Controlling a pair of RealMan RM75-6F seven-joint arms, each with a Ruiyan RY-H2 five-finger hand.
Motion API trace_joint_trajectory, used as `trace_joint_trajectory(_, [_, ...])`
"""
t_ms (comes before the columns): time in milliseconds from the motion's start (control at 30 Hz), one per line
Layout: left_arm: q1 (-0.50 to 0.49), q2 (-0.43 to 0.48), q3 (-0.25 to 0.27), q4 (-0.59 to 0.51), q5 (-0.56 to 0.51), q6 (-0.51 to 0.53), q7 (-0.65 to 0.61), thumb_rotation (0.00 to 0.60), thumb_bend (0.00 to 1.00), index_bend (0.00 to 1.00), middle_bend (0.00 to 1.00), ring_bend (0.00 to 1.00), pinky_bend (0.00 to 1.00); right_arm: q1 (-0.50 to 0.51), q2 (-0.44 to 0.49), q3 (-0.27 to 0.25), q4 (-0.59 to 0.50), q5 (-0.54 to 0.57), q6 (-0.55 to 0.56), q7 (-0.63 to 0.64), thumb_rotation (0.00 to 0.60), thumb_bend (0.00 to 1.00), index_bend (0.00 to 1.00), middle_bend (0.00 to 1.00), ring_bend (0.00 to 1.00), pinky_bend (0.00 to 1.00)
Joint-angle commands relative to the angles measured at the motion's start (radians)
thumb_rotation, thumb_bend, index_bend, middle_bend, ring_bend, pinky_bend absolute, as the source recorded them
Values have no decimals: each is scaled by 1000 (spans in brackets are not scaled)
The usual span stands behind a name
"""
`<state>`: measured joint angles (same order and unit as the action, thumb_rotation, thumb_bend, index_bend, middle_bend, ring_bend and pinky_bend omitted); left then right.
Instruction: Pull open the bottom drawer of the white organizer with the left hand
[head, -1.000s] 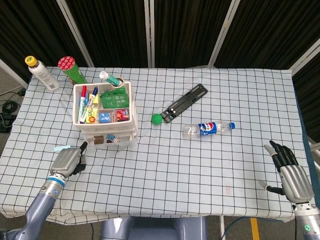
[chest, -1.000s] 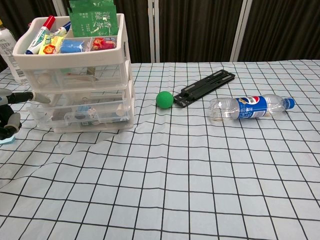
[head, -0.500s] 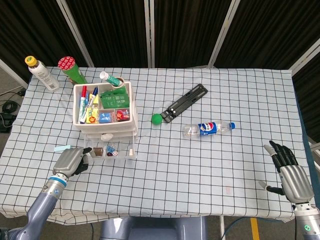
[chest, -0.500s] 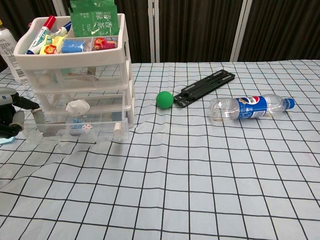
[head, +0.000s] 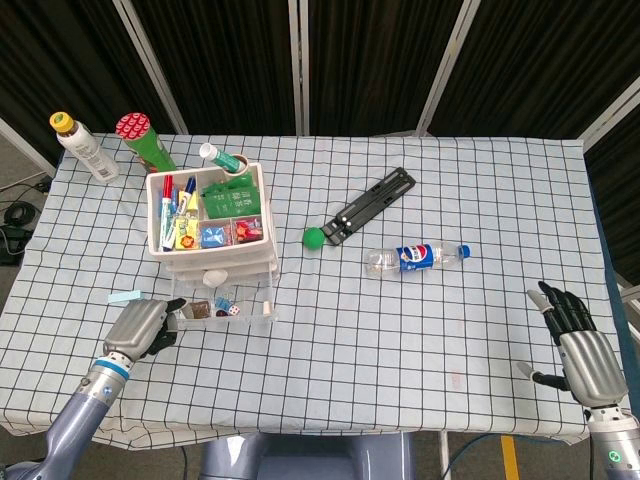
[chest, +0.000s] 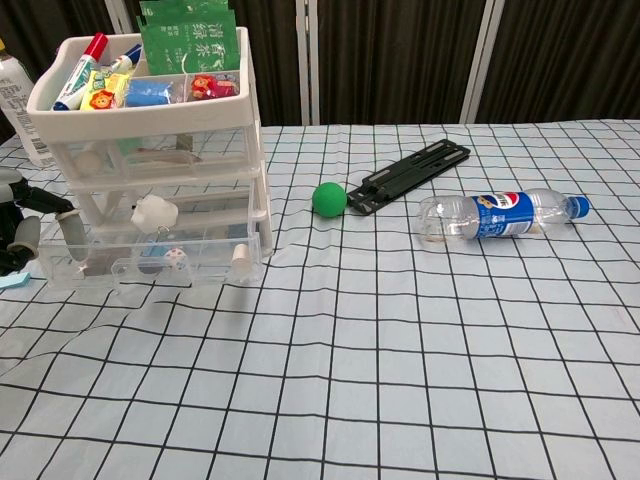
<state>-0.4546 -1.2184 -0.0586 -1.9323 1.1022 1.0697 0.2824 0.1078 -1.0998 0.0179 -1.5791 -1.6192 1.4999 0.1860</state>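
green ball just beside black bracket; plastic bottle lying on checkered desk; white bottle, green can far-left.

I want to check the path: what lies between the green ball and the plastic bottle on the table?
The near end of the black bracket and some bare checked tablecloth lie between the green ball and the plastic bottle; the rest of the bracket sits just behind that stretch. The head view shows it best.

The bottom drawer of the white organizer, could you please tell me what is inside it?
The bottom drawer holds a white die, a dark brown block and other small pieces. The clear front blurs the rest, and its back is hidden under the organizer.
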Motion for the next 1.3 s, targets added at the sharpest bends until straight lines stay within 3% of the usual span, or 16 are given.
trace_joint_trajectory(33, [1, 1, 7, 12, 0, -8, -10, 600, 1000, 331, 873, 866, 788, 1, -1, -1, 0, 0, -1, -1, 600, 18, 74, 0, 0, 0])
trace_joint_trajectory(300, [-5, 5, 23, 37, -2, -33, -13, 600, 1000, 201, 873, 866, 788, 0, -1, -1, -1, -1, 0, -2, 600, 17, 74, 0, 0, 0])
trace_joint_trajectory(667, [22, 51, 31, 0, 100, 29, -44, 600, 999, 191, 873, 866, 788, 1, -2, -1, 0, -2, -1, -4, 600, 17, 74, 0, 0, 0])
trace_joint_trajectory(867, [45, 100, 59, -43, 178, 76, -1, 600, 734, 169, 847, 843, 753, -1, -1, -1, 0, -2, 3, -4, 600, 17, 74, 0, 0, 0])
trace_joint_trajectory(933, [51, 115, 69, -51, 204, 96, 36, 600, 650, 155, 804, 806, 735, -1, -1, 0, -1, -2, 4, -4, 600, 17, 74, 0, 0, 0])
trace_joint_trajectory(1033, [73, 122, 81, -64, 260, 168, 149, 600, 455, 121, 628, 668, 686, -1, -1, -1, -1, -3, 3, -4, 600, 18, 74, 0, 0, 0])
trace_joint_trajectory(1200, [93, 80, 75, -61, 300, 254, 360, 600, 337, 106, 311, 415, 470, -3, -1, 0, -3, -2, 6, -4, 600, 18, 74, 0, 0, 0])
trace_joint_trajectory(1300, [89, 65, 70, -71, 281, 250, 431, 600, 320, 103, 201, 289, 347, -3, 1, 1, -3, -2, 8, -1, 600, 18, 74, 0, 0, 0])
